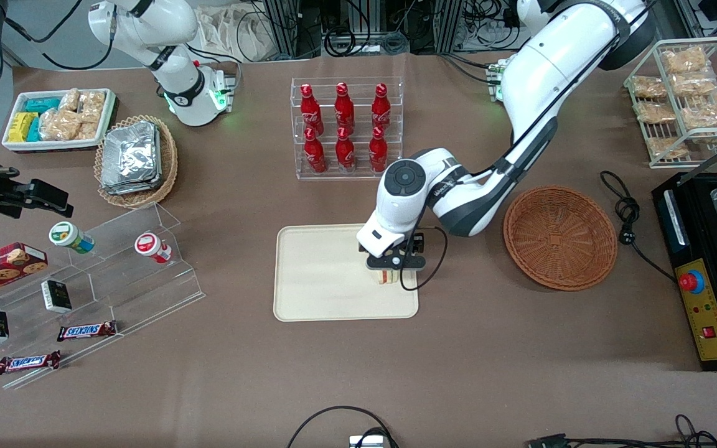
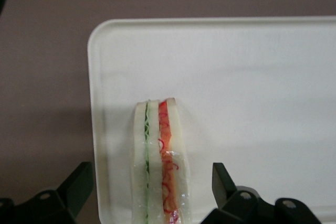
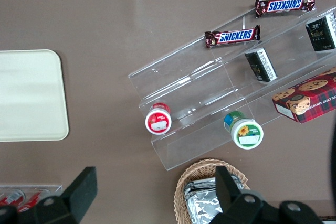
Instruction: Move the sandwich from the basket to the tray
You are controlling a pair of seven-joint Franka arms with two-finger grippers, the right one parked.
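Now my gripper (image 1: 395,271) low over tray (image 1: 315,280), fingers (image 2: 226,179) spread wide, clear of sandwich (image 2: 160,161). Sandwich on tray nr edge, frame centre. Basket (image 1: 560,237) beside, right-centre.

In the front view the gripper (image 1: 394,266) covers most of the sandwich (image 1: 384,277). In the wrist view, the sandwich's near end and the tray (image 2: 252,77) run past the frame's edge.

You're looking at a brown table (image 1: 520,373) under even light, with soft shadows. Past its edge farthest from the front camera you see metal framing (image 1: 284,25), tangled cables (image 1: 358,37) and grey floor (image 1: 28,50). A black cable (image 1: 333,412) loops at the nearest edge.
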